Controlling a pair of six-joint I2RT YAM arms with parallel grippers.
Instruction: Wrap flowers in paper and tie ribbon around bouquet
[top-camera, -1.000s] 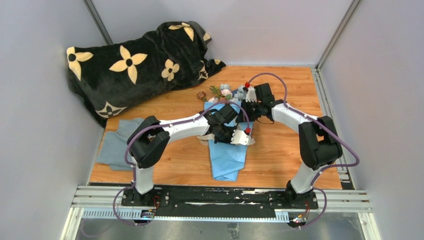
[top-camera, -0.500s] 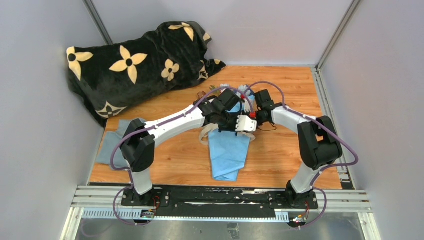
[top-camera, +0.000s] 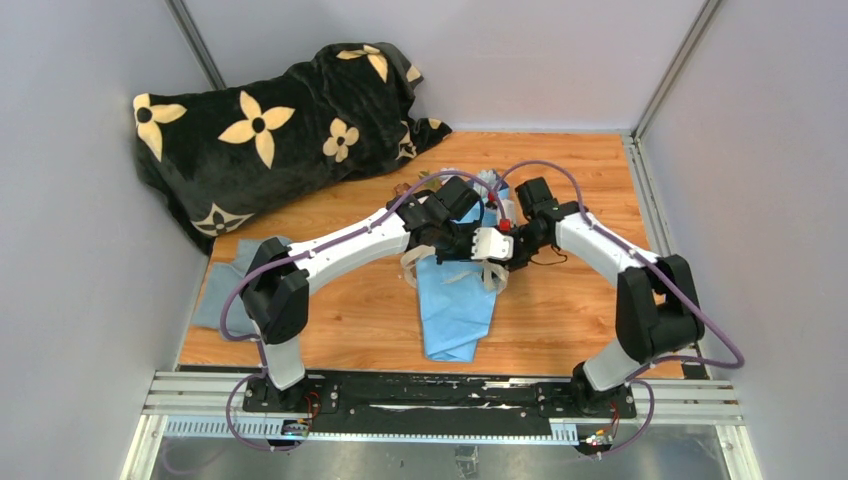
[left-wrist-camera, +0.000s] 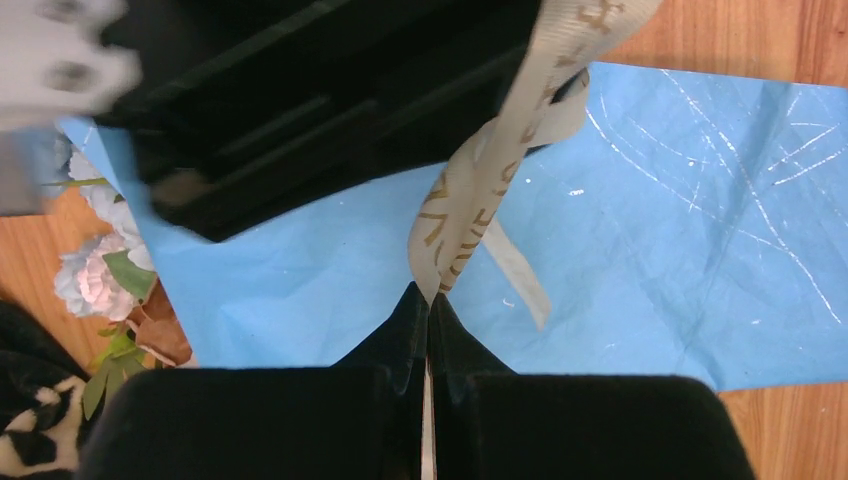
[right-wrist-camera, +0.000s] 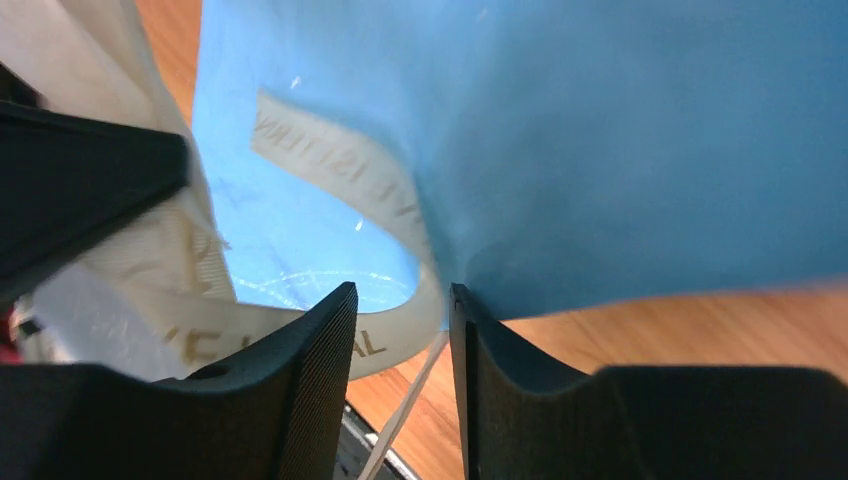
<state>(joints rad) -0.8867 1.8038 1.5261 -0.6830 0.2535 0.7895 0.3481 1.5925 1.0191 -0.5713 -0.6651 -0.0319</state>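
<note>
left gripper (left-wrist-camera: 428, 300) clenched on ribbon (left-wrist-camera: 470, 215), right gripper (right-wrist-camera: 398, 305) jaws parted at paper (right-wrist-camera: 650, 130) edge, bouquet (top-camera: 455, 305) at middle of table (top-camera: 590, 320), well apart from right edge

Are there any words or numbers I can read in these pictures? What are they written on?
"AL", perhaps: pale printed letters on the ribbon in the right wrist view. The rest of that print is blurred and looks back to front, so I cannot read it.
Gold letters on the ribbon in the left wrist view are twisted and blurred, and I cannot read them.
I see no writing on the paper or the blanket.
</note>
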